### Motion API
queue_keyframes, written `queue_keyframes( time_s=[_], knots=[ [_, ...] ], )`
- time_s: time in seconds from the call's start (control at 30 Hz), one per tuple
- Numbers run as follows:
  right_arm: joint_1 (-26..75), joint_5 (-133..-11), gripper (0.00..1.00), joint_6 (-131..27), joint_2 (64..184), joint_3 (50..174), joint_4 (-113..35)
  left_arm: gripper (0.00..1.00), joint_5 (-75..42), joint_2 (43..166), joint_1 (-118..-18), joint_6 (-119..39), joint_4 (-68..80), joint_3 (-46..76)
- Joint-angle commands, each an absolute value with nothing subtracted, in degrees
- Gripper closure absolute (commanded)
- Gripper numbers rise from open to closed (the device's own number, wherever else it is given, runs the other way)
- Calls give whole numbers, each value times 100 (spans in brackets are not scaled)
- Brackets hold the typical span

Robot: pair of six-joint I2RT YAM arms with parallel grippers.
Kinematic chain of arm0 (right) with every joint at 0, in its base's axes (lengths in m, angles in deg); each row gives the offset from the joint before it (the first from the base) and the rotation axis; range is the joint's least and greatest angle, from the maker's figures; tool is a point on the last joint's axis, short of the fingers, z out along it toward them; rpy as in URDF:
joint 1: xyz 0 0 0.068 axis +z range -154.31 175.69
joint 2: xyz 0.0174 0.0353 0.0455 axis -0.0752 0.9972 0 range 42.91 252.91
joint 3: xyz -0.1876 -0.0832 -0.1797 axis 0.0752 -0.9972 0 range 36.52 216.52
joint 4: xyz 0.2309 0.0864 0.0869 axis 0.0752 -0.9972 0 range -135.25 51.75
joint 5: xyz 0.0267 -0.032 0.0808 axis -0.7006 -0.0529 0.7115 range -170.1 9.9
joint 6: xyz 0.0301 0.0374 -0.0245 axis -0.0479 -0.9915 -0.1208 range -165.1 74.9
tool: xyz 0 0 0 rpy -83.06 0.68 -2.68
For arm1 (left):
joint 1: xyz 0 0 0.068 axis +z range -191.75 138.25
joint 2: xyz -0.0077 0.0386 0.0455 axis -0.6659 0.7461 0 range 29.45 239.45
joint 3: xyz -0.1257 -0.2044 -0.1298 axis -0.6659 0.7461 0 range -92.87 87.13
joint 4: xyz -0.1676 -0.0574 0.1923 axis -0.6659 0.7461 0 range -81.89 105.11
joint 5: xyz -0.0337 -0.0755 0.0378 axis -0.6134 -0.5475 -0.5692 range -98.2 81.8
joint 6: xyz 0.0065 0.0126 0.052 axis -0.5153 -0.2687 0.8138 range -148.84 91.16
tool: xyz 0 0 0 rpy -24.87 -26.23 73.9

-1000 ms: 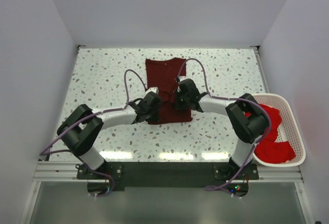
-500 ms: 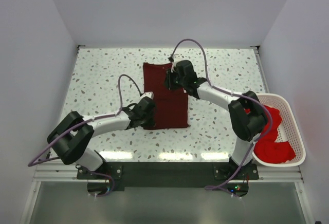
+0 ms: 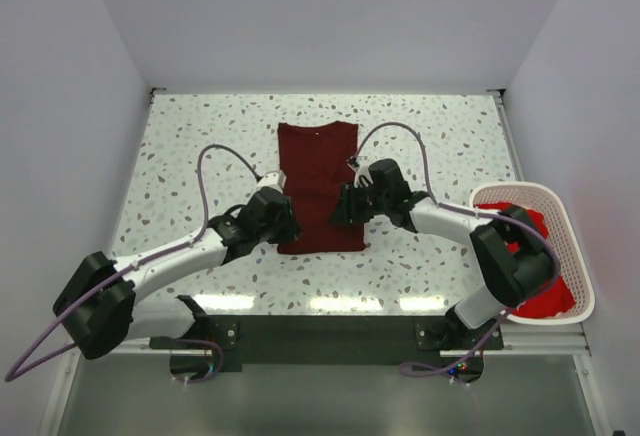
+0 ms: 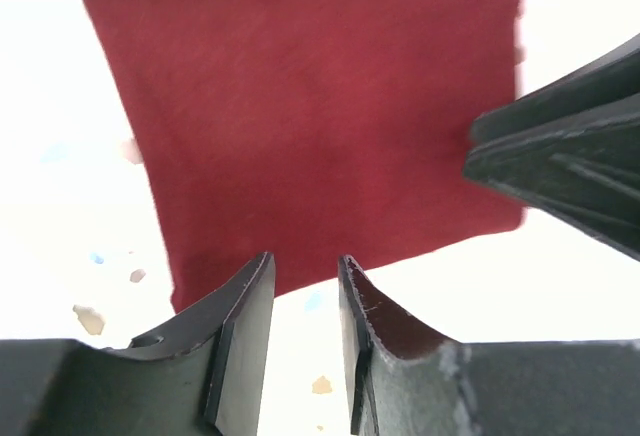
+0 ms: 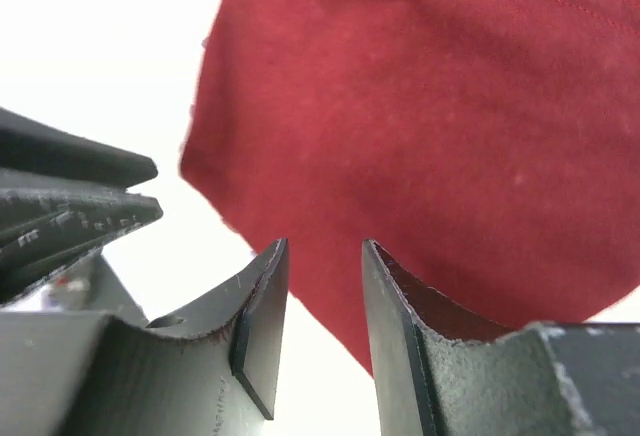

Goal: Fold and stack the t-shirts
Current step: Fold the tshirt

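Left end effector (image 4: 305, 268) and right end effector (image 5: 325, 248), both narrowly spread at the near corners of the maroon t-shirt (image 3: 318, 181) (hem flat on desk (image 3: 200, 146)), may pinch unevenly, skewing the fold.

— The dark maroon t-shirt (image 3: 318, 188)?
— Matt cloth, a fine soft knit with a faint nap. A stitched seam shows in the right wrist view.
— And the surface (image 3: 180, 126)?
— Hard and smooth, white with dark speckles like terrazzo. It shines along the near edge.
— The left pincer (image 4: 305, 268) and right pincer (image 5: 324, 251)?
— Dark matt plastic by the look, finely scratched, scuffed pale at the edges.
— The basket (image 3: 572, 246)?
— White plastic mesh, holding brighter red t-shirts (image 3: 538, 296) of similar matt cloth.
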State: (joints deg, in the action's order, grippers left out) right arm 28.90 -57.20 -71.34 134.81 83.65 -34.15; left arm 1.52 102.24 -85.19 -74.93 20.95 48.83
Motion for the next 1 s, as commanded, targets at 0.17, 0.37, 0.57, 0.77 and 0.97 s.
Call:
queue_keyframes(
  time_s=[0.17, 0.37, 0.57, 0.77, 0.97],
  knots=[
    [2172, -4319, 60, -8411, 13518, 6993, -1462, 71, -1153, 10406, -7674, -8085, 373, 6127],
    [1828, -4214, 60, -8333, 13897, 6614, -1328, 74, -1347, 10337, -7418, -8483, 143, 6823],
    [1783, -4178, 58, -7921, 13090, 7087, -2233, 67, -1084, 9309, -7304, -8316, 679, 6667],
    [1538, -4082, 56, -8078, 13360, 7974, -2051, 63, -1215, 9649, -6786, -7947, -163, 6034],
    [1310, -4028, 57, -8500, 14652, 8748, -1223, 68, -1593, 11389, -6312, -7639, -963, 4910]
  ],
)
